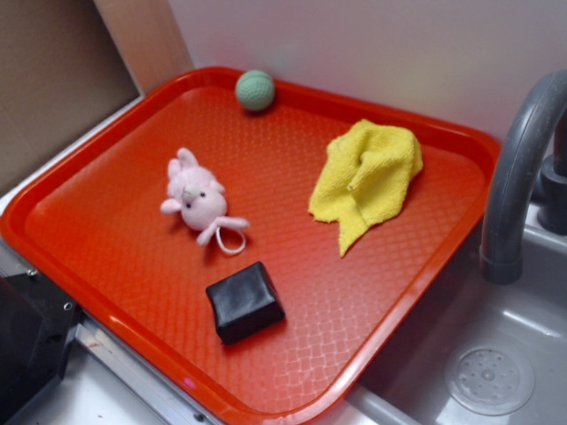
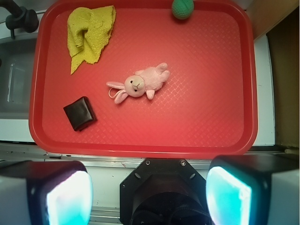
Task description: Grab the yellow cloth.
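Here is the gripper (image 2: 149, 187) at the bottom of the wrist view, its two glowing fingers (image 2: 68, 197) set wide apart with nothing between them, high above the near rim of the glossy red plastic tray (image 2: 206, 93) with its waffle-embossed floor. The target is well away: the bright yellow terry cloth (image 2: 90, 29) sits in the upper left of the wrist view, far up and to the left of the open jaws, so the coming move looks like a long diagonal reach across the tray followed by a descent.

The cloth lies crumpled, with a raised fold in the middle and one pointed corner trailing toward the lower left. Its long axis runs roughly up and down in the wrist view, tilted a little. In the exterior view the same cloth (image 1: 368, 177) lies right of centre near the tray's far right edge, close to the grey curved faucet (image 1: 518, 177).

Between tool and target: a small black glossy block (image 2: 80, 113), and a pink plush rabbit (image 2: 139, 84) near the tray's middle. A knitted green ball (image 2: 182, 8) rests at the top rim.
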{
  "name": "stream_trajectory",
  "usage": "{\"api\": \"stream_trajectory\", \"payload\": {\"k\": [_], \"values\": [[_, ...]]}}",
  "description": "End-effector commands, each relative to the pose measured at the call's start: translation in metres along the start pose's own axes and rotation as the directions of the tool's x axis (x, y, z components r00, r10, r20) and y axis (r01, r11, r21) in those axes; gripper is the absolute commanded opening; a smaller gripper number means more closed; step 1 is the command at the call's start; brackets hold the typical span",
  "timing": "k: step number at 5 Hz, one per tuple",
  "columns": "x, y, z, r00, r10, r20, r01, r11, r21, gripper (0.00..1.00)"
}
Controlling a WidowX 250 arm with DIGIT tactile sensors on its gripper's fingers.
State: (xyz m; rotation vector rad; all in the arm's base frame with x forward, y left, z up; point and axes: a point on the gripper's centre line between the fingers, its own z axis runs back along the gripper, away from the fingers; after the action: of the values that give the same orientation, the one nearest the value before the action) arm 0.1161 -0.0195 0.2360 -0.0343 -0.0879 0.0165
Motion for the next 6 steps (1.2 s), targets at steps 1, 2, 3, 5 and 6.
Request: {"api": "stream_trajectory", "payload": {"k": [1,2,3,5,6], "values": [[0.000,0.000,0.000,1.000,0.000,0.000,0.000,1.000,0.000,1.00],[0.045,-0.026,-0.048,0.987,-0.125,0.097,0.131,0.989,-0.065,1.00],[0.079,-0.031,-0.067,0.955,-0.162,0.250,0.206,0.965,-0.160,1.00],[0.083,-0.038,-0.069,0.942,-0.187,0.279,0.250,0.945,-0.211,1.00],[0.083,-0.038,-0.069,0.942,-0.187,0.279,0.250,0.945,-0.211,1.00]]}}
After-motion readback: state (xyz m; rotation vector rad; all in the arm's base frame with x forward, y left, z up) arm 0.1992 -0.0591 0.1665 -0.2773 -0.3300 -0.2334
